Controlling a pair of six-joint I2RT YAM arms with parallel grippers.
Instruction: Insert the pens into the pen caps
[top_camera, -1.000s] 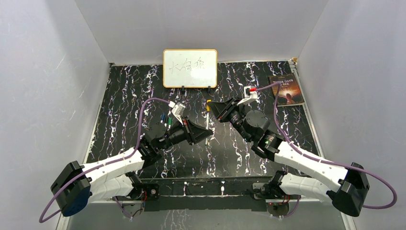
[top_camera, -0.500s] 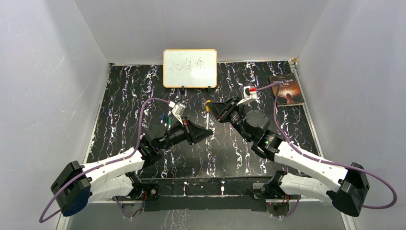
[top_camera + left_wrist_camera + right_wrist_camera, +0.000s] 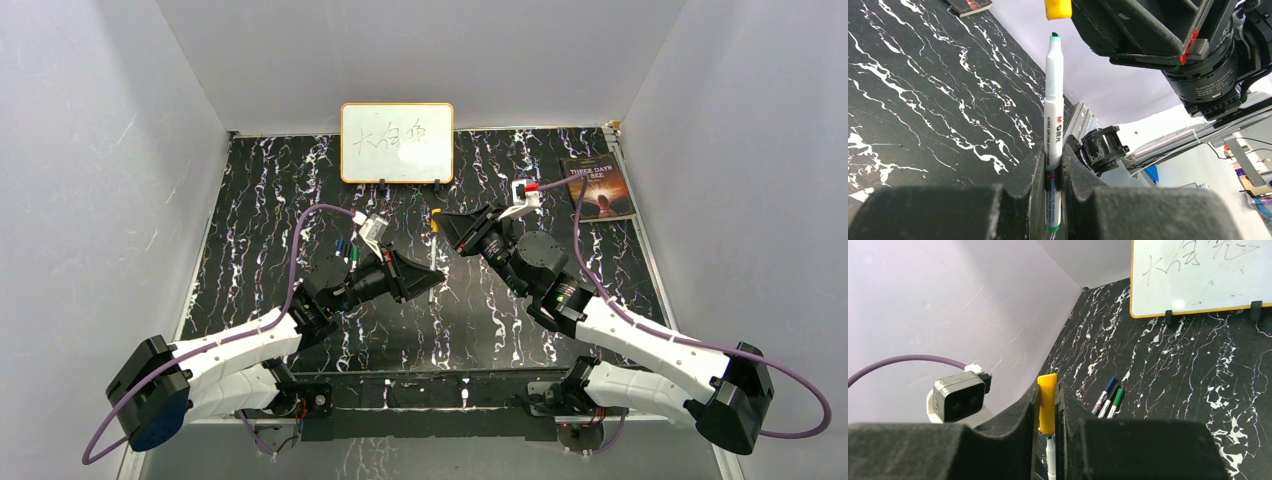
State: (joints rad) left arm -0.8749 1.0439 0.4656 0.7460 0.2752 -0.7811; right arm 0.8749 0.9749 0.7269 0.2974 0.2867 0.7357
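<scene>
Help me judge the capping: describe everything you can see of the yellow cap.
The yellow cap is a short, opaque, plastic-looking tube, pinched between the right gripper's fingers and held off the table. One end points at the dark tip of the pen in the left gripper; the left wrist view shows a small gap between them, roughly in line. Only the fingers touch it.

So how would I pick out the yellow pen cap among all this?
Start at the whiteboard standing at the far edge of the table. Just in front of its right end, the right gripper pinches the cap. It alone is bright yellow, far stubbier than the pens nearby.
</scene>
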